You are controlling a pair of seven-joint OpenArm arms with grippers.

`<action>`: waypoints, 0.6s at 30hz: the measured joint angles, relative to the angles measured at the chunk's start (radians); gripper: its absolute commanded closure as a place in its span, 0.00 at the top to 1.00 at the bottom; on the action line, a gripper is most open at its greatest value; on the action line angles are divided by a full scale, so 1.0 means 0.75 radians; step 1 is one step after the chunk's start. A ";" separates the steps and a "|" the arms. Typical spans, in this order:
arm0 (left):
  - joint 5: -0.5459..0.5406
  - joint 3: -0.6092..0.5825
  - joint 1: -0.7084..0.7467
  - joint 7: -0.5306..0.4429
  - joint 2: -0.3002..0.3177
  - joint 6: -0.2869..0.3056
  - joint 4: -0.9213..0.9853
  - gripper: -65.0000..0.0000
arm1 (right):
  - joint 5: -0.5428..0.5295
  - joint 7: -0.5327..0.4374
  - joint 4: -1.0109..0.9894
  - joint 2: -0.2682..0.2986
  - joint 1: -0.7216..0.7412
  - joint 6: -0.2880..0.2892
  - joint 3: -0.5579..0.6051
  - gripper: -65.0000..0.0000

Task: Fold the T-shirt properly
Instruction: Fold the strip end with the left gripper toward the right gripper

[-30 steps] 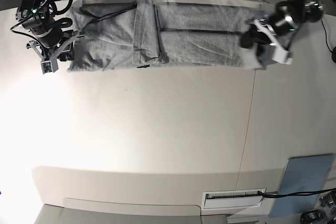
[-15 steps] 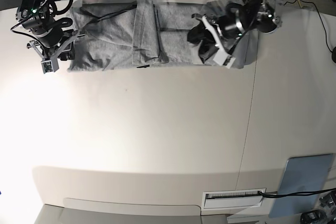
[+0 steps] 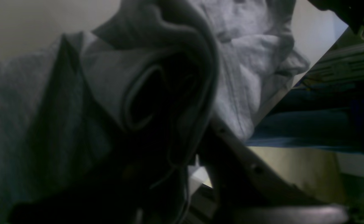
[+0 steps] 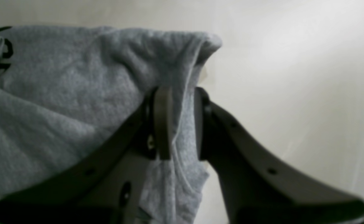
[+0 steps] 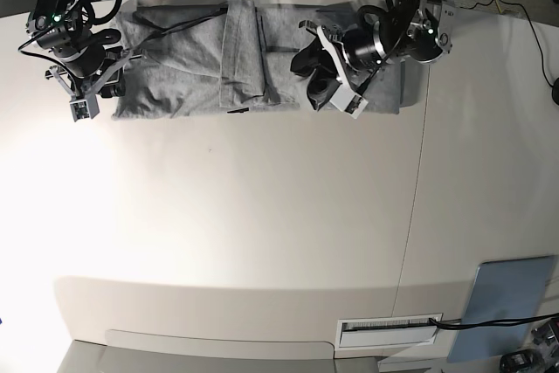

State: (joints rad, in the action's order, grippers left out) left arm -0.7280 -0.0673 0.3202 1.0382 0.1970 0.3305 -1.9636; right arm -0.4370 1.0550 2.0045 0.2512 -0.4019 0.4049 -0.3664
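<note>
**Both claws at the T-shirt on the far edge of the table**

Right gripper (image 4: pixel 179 124) is seen clamped on a corner of the T-shirt (image 5: pixel 192 76); in the right wrist view a doubled fold of grey cloth is pinched between its two dark fingers (image 4: pixel 161 121), with a loose end hanging below them. In the base view this gripper (image 5: pixel 92 93) is placed at the left end of the garment.

The T-shirt is laid as a long band along the far edge of the table (image 5: pixel 262 216), with its right portion turned back over itself. The left gripper (image 5: pixel 327 76) is positioned over that turned-back portion, toward the right end of the band.

In the left wrist view the frame is filled by a dark, rolled bunch of the T-shirt (image 3: pixel 157 93) directly before the camera. Most of the lower frame is in shadow. One finger (image 3: pixel 253 171) is made out at lower right; the other is lost in the dark cloth. The left claw is grasping the fabric, and cloth is seen bunched against it.

Black lettering is partly visible at the left edge of the right wrist view and cannot be read. A grey-blue pad (image 5: pixel 511 299) is cut off at the near right corner.
</note>
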 measured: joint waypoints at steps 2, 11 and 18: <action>-0.008 -0.005 0.001 0.001 0.000 0.030 0.000 0.57 | 0.001 0.001 0.000 0.000 -0.001 -0.001 0.000 0.20; -0.022 -0.005 0.001 -0.010 0.000 0.064 0.000 0.63 | 0.001 0.006 0.000 0.000 -0.001 -0.001 0.000 0.32; -0.022 0.126 -0.001 -0.008 0.000 0.155 -0.001 0.63 | -0.087 0.243 0.000 -0.002 -0.001 0.051 -0.020 0.40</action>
State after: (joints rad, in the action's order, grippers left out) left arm -0.7444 0.0273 0.3199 1.0321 0.1970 0.4465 -1.9644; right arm -0.5026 1.2373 2.0045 0.2501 -0.4023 0.4431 -0.3817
